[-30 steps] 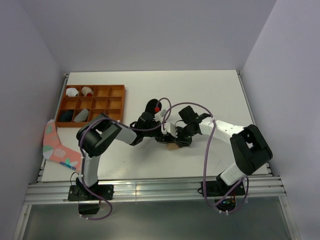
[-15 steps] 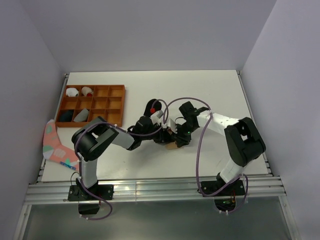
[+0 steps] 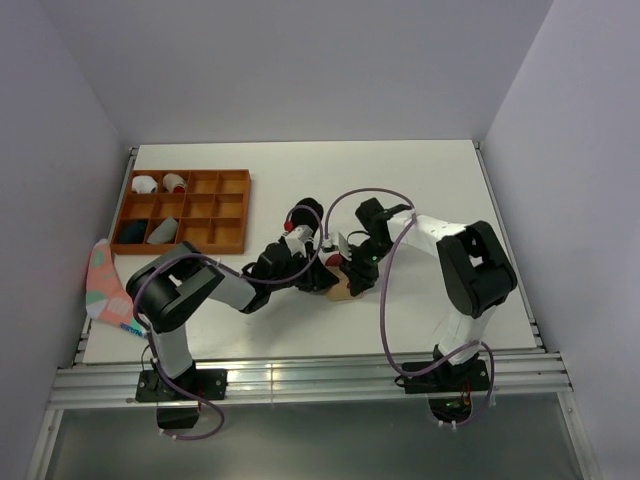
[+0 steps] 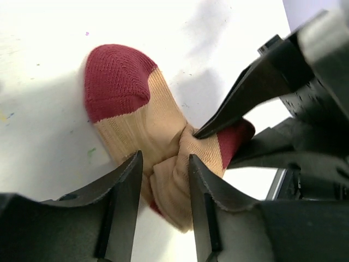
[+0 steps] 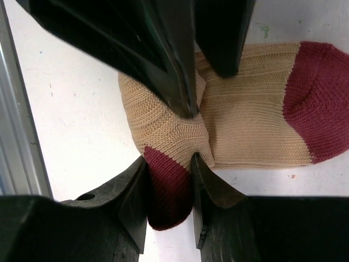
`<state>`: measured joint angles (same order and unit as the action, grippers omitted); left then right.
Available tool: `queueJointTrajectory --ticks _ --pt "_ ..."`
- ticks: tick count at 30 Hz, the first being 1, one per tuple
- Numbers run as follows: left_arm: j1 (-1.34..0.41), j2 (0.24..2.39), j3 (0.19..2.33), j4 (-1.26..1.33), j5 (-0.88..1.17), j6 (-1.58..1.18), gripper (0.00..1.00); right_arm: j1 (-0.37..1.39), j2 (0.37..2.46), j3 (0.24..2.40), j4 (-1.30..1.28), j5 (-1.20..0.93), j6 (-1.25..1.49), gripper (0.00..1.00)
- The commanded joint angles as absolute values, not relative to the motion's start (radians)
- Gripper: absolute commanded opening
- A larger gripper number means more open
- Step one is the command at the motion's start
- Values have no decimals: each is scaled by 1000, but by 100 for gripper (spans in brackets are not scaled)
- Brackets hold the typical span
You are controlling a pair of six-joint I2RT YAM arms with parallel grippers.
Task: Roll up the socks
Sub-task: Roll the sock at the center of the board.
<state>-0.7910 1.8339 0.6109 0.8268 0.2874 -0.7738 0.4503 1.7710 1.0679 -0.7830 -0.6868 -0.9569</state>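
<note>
The sock (image 4: pixel 158 147), tan with a maroon toe and heel, lies bunched at the middle of the worktop (image 3: pixel 420 180). It is well apart from the pink sock (image 3: pixel 103 285) at the left edge and the tray (image 3: pixel 245 215) at the back left. I cannot make out a black sock.

The left claw (image 4: pixel 163 164) is part open and still opening, its fingers apart at a raised fold of the tan midsection, and the maroon toe lies flat and free past it. Just to the right, the right claw (image 5: pixel 169 164) is narrow, clamped on the maroon heel end, its tips nearly touching the left's.

The roll looks barely begun, with one tuck of fabric and most of the foot lying loose.

To do this step well, I judge that one claw should anchor the tuck while the other winds. The winding should go towards the toe, so the free length is taken in. The claws are crowded, so turns should be small, and any regrasp made one claw at a time, or the fold may spring open. Pulling the two grips apart would likely flatten the bunch. The ribbed knit looks soft and springy, so a deep bite should hold better than a tip pinch.
</note>
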Motion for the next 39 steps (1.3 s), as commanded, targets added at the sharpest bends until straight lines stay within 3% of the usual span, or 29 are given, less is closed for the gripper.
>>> queueJointTrajectory --ticks 1,11,21,39 --pt "-793 1802 549 837 245 -693 44 426 1821 1066 -865 -565 -930 23" --pt "-792 1659 393 1021 193 -678 45 420 1901 1156 -946 -555 -904 23" --pt "-837 1437 399 792 87 -516 46 422 1999 1273 -1023 -532 -865 23" --pt "-899 1649 672 618 97 -285 51 425 2163 1489 -1190 -571 -865 23"
